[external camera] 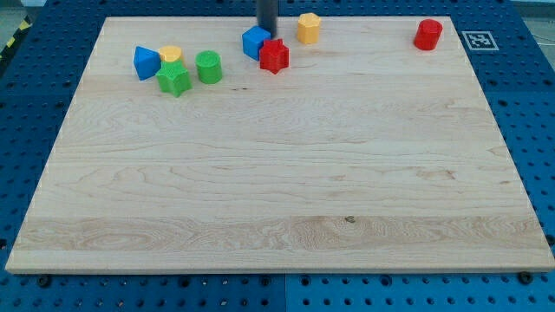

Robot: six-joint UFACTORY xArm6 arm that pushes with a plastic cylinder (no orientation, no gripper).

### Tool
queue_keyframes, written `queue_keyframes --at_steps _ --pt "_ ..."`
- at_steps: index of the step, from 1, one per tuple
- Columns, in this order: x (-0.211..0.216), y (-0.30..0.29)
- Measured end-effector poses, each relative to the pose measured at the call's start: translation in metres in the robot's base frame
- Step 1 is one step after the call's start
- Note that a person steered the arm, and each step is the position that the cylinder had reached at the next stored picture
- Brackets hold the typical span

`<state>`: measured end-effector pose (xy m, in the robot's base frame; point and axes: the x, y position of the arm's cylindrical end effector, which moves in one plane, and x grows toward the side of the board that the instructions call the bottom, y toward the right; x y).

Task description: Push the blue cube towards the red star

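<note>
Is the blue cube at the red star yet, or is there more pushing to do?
Looks done: the blue cube already sits against the red star, at its upper left. In hand: my tip is right at the cube's top edge, between both blocks. Left: little, perhaps only drawing back.

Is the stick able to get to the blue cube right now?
Probably yes: my tip is already right at the top edge of the blue cube, nothing between them. The red star sits against the cube's lower right.

Blue cube (255,42), red star (274,56)
</note>
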<state>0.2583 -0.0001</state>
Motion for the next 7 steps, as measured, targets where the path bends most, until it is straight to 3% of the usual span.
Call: queue_keyframes --at_steps 1,5,6,7 --pt "0.016 -0.015" --pt "-0.066 -0.158" --pt "-0.047 -0.184" --pt "-0.025 -0.153"
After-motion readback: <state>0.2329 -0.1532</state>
